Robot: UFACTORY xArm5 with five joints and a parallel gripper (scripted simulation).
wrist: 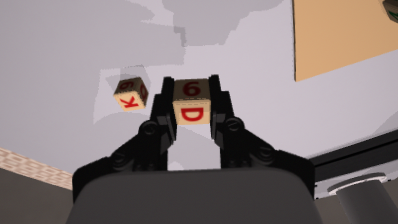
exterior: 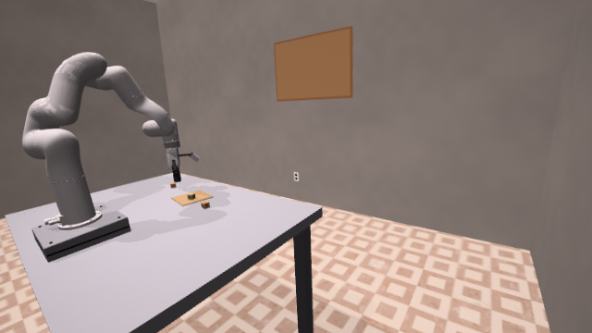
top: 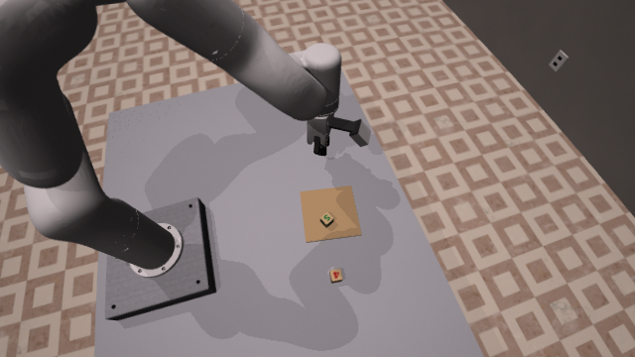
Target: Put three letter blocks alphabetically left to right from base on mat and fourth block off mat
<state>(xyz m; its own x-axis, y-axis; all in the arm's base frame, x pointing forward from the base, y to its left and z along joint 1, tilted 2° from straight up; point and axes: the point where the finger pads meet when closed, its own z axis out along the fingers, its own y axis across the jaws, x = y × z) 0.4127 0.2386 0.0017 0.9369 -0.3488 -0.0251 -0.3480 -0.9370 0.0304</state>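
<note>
Fingertips of the xArm Gripper [top: 320, 149] [exterior: 177, 178] [wrist: 191, 85] are closed on opposite sides of the D block [wrist: 191, 111]. Its red D is on the face nearer the gripper body; a red 6 is on the adjoining face. The held block is off the mat.

Wrist view, left to right: the K block [wrist: 131, 95] [exterior: 173, 185] rests on the table [top: 248, 198] [exterior: 185, 240] [wrist: 250, 55], just beside the gripper and apart from the fingers. It shows a red K and a red 6. The D block is between the fingers. The tan mat [top: 342, 225] [exterior: 182, 200] [wrist: 335, 45] lies farther right.

Top view, left to right: the base plate [top: 203, 290] [exterior: 51, 250] supports the arm. The green-lettered block [top: 326, 218] [exterior: 191, 196] [wrist: 392, 10] sits on the mat, turned relative to the mat edges. The red-marked block [top: 335, 276] [exterior: 205, 204] rests on the table, fully off the mat and near its lower edge. Its character cannot be read with certainty.
</note>
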